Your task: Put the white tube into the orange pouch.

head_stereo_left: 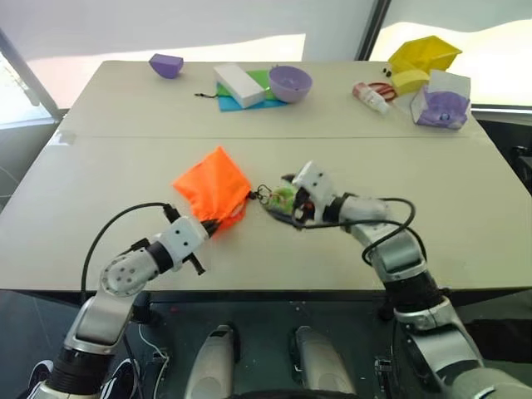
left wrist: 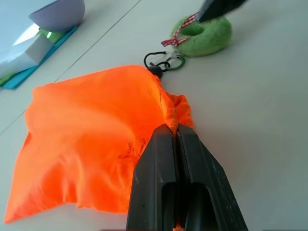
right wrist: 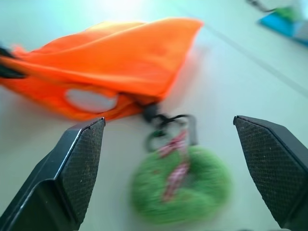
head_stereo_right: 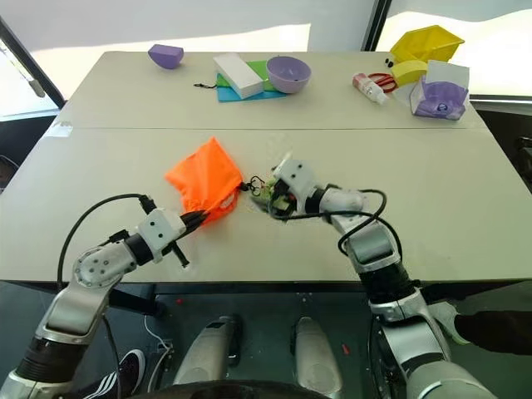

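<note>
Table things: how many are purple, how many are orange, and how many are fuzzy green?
Purple: 3, the small purple half-round shell, the purple plastic bowl and the crumpled purple thing in the white box
Orange: 1, the neon-orange fabric pouch
Fuzzy green: 1, the fuzzy green ring
Total: 5

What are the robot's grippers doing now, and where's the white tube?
Left gripper shut on orange pouch edge. Right gripper open over green ring. White tube showing inside pouch mouth. Nothing in the way.
</note>
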Robot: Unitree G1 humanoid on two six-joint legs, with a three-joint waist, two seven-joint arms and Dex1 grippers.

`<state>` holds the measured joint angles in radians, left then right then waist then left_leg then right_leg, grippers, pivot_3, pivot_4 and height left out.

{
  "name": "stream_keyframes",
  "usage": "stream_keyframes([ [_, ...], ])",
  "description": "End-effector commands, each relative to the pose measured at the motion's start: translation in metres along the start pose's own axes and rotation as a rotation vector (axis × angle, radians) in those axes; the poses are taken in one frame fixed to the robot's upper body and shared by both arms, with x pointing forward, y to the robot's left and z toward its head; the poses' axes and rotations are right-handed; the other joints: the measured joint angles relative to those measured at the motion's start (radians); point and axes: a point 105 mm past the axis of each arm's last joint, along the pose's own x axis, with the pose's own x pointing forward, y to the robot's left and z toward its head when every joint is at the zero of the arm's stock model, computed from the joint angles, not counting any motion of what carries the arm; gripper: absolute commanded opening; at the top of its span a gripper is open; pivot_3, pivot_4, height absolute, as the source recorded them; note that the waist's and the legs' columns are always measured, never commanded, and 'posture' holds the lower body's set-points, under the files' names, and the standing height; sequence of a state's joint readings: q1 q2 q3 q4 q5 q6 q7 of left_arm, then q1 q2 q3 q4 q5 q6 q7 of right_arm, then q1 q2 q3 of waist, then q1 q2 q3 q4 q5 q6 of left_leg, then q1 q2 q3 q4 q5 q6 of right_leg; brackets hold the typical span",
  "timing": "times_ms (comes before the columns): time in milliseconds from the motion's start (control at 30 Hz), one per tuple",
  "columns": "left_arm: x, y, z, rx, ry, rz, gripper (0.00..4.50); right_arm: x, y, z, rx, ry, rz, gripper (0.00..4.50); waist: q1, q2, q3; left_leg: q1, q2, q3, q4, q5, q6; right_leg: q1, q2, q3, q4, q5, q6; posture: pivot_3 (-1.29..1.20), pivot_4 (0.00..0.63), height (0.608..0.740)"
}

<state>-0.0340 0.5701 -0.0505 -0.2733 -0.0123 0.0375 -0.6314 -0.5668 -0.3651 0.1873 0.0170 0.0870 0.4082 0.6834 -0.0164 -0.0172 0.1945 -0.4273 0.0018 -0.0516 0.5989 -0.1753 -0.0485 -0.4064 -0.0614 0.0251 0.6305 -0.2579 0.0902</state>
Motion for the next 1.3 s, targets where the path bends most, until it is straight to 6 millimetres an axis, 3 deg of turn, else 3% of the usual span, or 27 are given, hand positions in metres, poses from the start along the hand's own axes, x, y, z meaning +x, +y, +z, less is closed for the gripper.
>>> stream_keyframes([
  [33,-0.001,0.003,0.006,0.015,-0.034,0.006,0.0,0.004,-0.007,-0.011,-0.006,0.031,-0.028,4.47,0.0,0.0,0.0,0.0,0.0,0.0,0.0,0.0,0.0,0.0,0.0,0.0,0.0,0.0,0.0,0.0,0.15,0.74],
  [300,-0.002,0.001,0.006,0.012,-0.031,0.003,0.0,0.014,-0.012,-0.037,0.146,0.109,-0.027,4.47,-0.004,0.0,0.0,0.001,-0.001,0.0,-0.001,0.0,0.0,0.0,0.0,0.0,0.001,0.0,0.001,0.0,0.15,0.74],
  [433,-0.002,0.0,0.006,0.011,-0.03,0.007,0.0,0.018,-0.003,-0.039,0.167,0.12,0.033,4.47,-0.002,0.0,0.0,0.001,-0.001,0.0,-0.001,0.0,0.0,0.001,0.001,0.0,0.001,0.0,0.0,0.0,0.15,0.74],
  [533,-0.002,-0.001,0.006,0.01,-0.03,0.007,0.0,0.018,0.006,-0.038,0.194,0.105,0.077,3.71,-0.003,0.0,0.0,0.001,-0.001,0.0,-0.001,0.0,0.0,0.001,0.001,0.0,0.001,0.0,0.001,0.0,0.15,0.74],
  [767,0.0,-0.002,0.007,0.009,-0.033,0.003,0.0,0.01,0.005,-0.038,0.221,0.105,0.076,0.11,-0.002,0.0,0.0,0.001,-0.001,0.0,-0.001,0.0,0.0,0.001,0.001,0.0,0.001,0.0,0.001,0.0,0.15,0.74],
  [1100,0.0,0.001,0.003,0.023,-0.024,-0.008,0.0,-0.044,-0.005,-0.04,0.245,0.119,0.068,0.05,0.003,0.0,0.0,0.001,-0.001,0.0,-0.001,0.0,0.0,0.001,-0.001,0.0,0.0,-0.001,0.001,0.0,0.15,0.74],
  [1300,0.005,-0.002,0.003,-0.005,-0.03,-0.055,0.0,-0.062,-0.014,-0.045,0.25,0.139,0.04,0.05,0.001,0.0,0.0,0.001,-0.001,0.0,-0.001,0.0,0.0,0.001,0.001,0.0,0.001,0.0,0.001,0.0,0.15,0.74],
])
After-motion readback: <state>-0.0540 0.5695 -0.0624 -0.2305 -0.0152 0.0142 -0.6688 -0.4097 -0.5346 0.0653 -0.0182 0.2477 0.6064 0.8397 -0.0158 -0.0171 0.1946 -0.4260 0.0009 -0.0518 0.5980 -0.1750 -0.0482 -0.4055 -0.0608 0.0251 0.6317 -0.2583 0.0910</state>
